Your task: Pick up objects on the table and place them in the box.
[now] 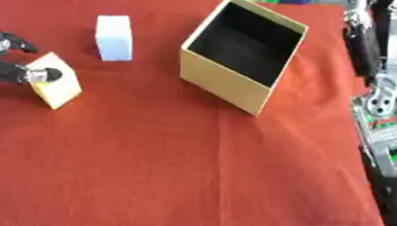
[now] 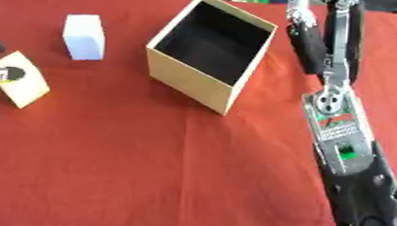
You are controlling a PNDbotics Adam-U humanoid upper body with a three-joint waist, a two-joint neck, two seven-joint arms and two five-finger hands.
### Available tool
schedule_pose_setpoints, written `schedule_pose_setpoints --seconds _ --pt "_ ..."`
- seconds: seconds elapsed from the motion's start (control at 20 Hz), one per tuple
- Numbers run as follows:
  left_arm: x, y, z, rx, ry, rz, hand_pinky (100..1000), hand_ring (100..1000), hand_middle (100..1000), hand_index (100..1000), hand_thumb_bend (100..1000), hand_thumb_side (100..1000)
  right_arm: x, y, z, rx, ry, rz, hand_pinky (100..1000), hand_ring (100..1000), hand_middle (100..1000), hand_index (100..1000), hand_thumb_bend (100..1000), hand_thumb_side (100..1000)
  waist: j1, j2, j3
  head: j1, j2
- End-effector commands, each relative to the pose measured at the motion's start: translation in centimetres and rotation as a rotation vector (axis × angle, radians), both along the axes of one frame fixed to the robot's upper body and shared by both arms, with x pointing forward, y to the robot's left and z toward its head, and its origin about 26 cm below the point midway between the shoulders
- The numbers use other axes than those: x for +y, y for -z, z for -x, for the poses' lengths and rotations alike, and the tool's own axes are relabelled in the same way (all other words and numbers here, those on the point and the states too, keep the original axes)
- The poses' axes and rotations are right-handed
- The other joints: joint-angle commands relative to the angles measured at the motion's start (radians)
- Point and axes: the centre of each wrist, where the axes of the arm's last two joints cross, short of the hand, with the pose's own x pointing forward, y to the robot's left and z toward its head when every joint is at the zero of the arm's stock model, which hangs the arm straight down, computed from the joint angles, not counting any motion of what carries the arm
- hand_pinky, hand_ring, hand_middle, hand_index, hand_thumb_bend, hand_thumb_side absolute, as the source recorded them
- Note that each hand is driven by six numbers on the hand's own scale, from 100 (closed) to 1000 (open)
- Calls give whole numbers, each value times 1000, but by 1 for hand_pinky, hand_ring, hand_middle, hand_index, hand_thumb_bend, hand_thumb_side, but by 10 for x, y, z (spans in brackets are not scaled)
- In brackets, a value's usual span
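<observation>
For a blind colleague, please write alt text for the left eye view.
The robot's left hand touches a yellow block at the left of a red tablecloth. A white block stands behind it, beside an open, empty box.

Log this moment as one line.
left hand: touching yellow cube | white block: on red cloth | open cardboard box: empty | right hand: raised above cloth

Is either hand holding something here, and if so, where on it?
The left hand only touches the yellow block at its upper left corner; the right hand's fingers are visible at the top right.
</observation>
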Motion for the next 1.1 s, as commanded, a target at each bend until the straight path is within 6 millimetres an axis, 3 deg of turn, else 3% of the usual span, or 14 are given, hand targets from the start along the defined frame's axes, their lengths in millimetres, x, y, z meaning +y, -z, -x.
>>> schedule_pose_setpoints --seconds 0.05,1.1 --pt "2 -22 7 -47 10 -20 825 1000 910 960 515 925 -2 -7 2 -21 -3 8 793 745 710 1000 100 825 6 -21 2 -12 -1" --pt "-3 -12 14 -51 -7 -110 840 998 922 957 637 893 -1 -6 3 -21 -6 4 792 746 709 1000 100 824 10 -25 10 -15 0"
